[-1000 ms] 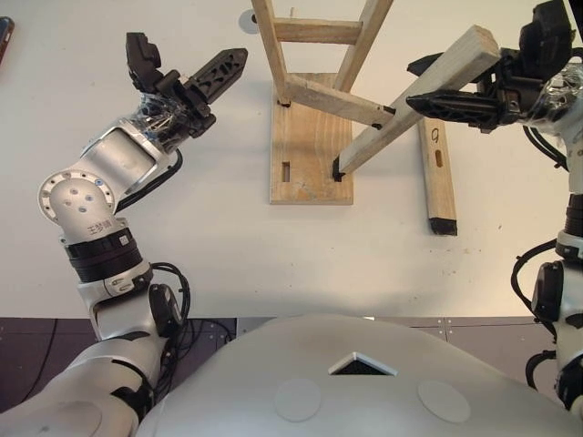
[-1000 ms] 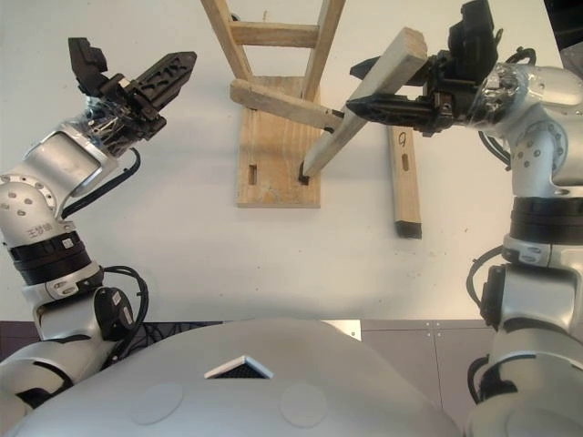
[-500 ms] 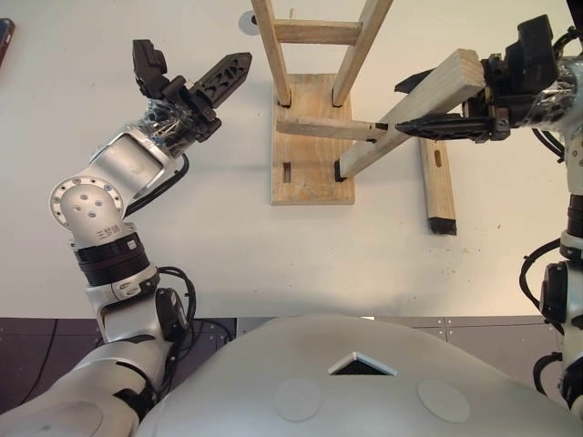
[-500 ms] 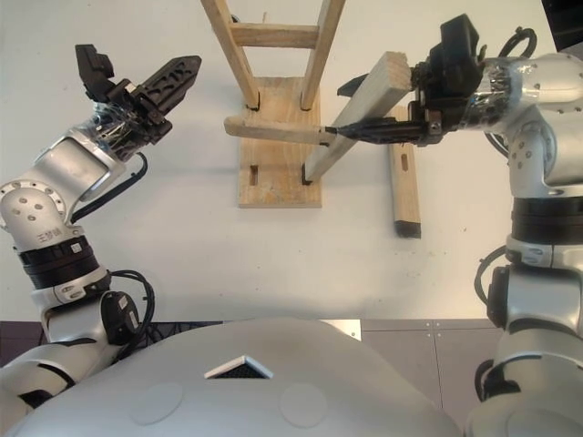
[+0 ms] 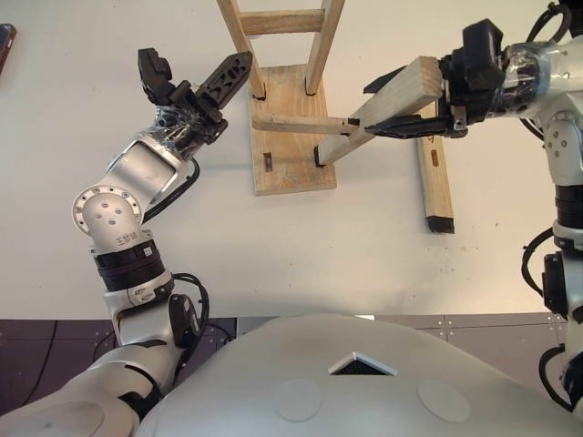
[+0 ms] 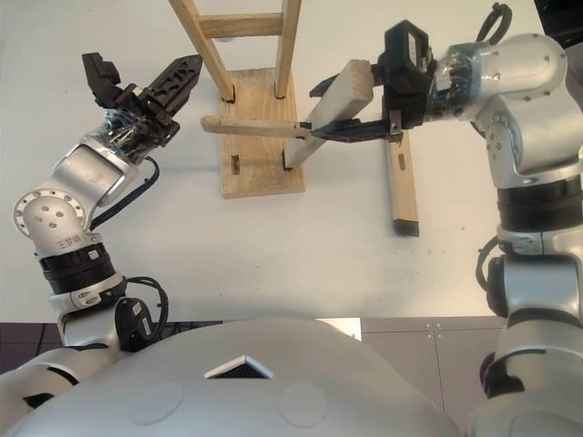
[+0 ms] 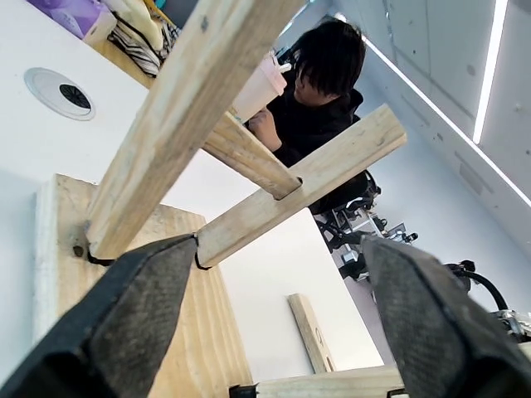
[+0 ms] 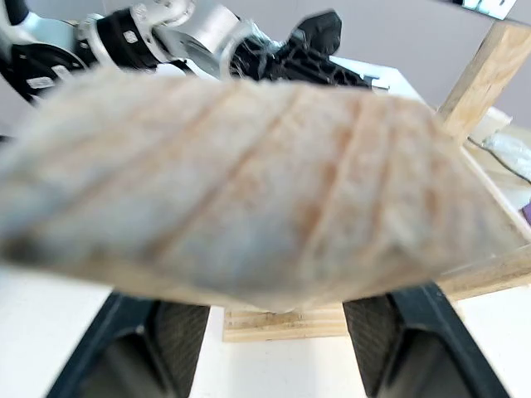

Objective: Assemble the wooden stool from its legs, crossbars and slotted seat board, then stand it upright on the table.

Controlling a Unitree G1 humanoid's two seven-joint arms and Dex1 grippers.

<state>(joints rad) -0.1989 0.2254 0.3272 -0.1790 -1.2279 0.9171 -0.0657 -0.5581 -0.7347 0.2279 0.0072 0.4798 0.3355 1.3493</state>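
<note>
Over the last second my right gripper [image 5: 407, 102] has swung its held leg [image 5: 378, 114] leftward. The seat board [image 5: 293, 168] has slid left and twisted slightly on the table [image 5: 273, 246]. My right fingers are clamped on that slanted leg, whose foot sits in the board's near right slot. My left gripper [image 5: 194, 64] hangs spread wide, just beside the left standing leg [image 5: 239, 45].

I count four legs: that one, the right standing leg [image 5: 321, 50], the held one, and a loose leg [image 5: 437, 177] lying right of the board. There are two crossbars: the upper crossbar [image 5: 282, 22] joins the standing pair, and the lower crossbar [image 5: 296, 123] runs level from the held leg. All are pale bare wood.
</note>
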